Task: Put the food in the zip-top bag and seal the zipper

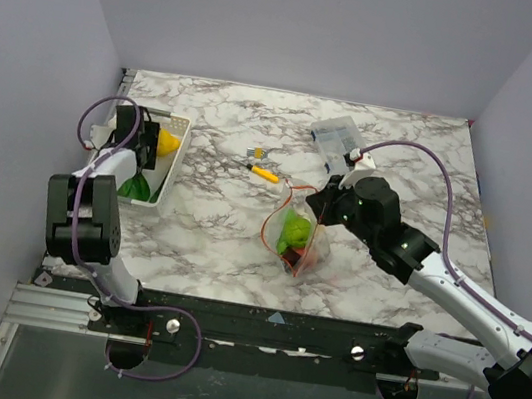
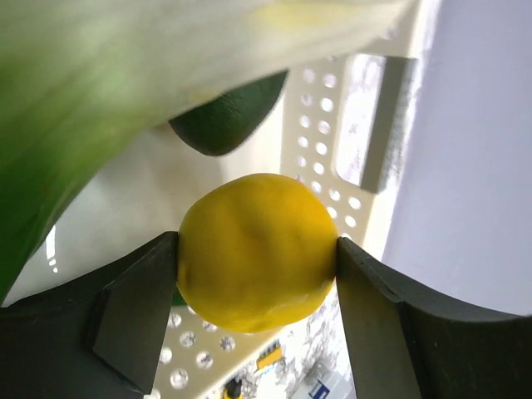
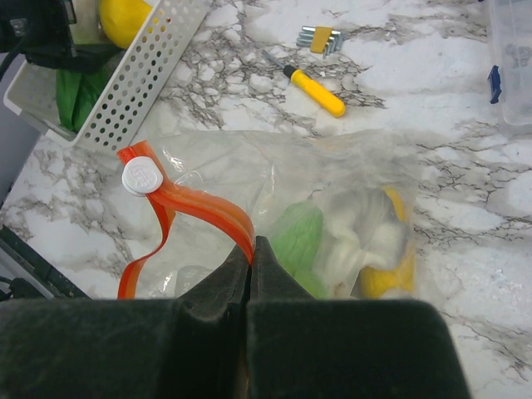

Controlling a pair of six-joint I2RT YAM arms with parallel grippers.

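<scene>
My left gripper (image 2: 258,278) reaches into the white perforated basket (image 1: 174,167) and is shut on a round yellow food piece (image 2: 256,248), both fingers pressing its sides. A dark green piece (image 2: 226,120) lies behind it. From above, the yellow piece (image 1: 168,142) shows at the basket's far end, with green food (image 1: 134,186) nearer. The zip-top bag (image 1: 293,236) lies mid-table with its mouth open and holds green (image 3: 299,237), white (image 3: 366,237) and yellow (image 3: 386,278) food. My right gripper (image 3: 252,249) is shut on the orange-red zipper (image 3: 191,204), near its white slider (image 3: 141,176).
A yellow-handled screwdriver (image 1: 263,172) and a small set of hex keys (image 1: 256,152) lie beyond the bag. A rigid clear box (image 1: 335,135) with blue edges stands at the back right. Grey walls close in the marble table on three sides.
</scene>
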